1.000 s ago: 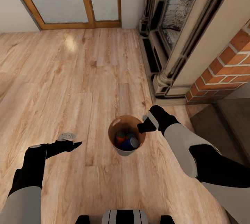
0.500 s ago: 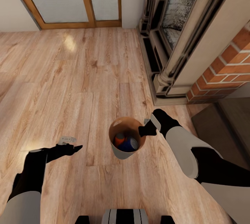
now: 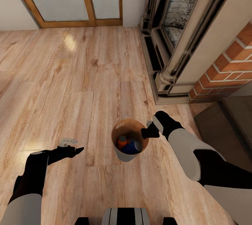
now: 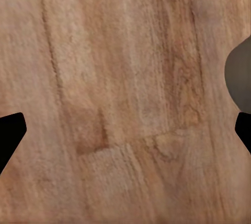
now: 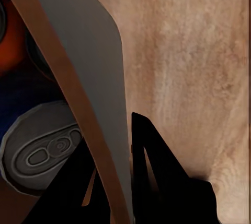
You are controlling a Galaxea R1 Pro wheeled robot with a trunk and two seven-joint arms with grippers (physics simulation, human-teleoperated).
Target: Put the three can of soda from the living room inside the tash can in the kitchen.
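The trash can, grey outside and brown inside, is in front of me over the wood-plank floor. My right gripper is shut on its right rim, one finger inside and one outside. An orange soda can and a dark blue one lie in the bin; a third is mostly hidden. The right wrist view shows the bin wall between the fingers of the right gripper, the blue can's silvery top and an orange can. My left gripper hangs open to the bin's left, and in its wrist view the left gripper has only floor between its fingers.
An ornate dark fireplace and a red brick chimney stand close at the right. A dark raised ledge lies by my right arm. Wood-framed glass doors close the far wall. Bare plank floor stretches left and ahead.
The whole picture has shifted a little, so the camera moved. The bin, still in the right gripper's hold, sits slightly lower and further right in view. The left arm has drifted slightly lower in view.
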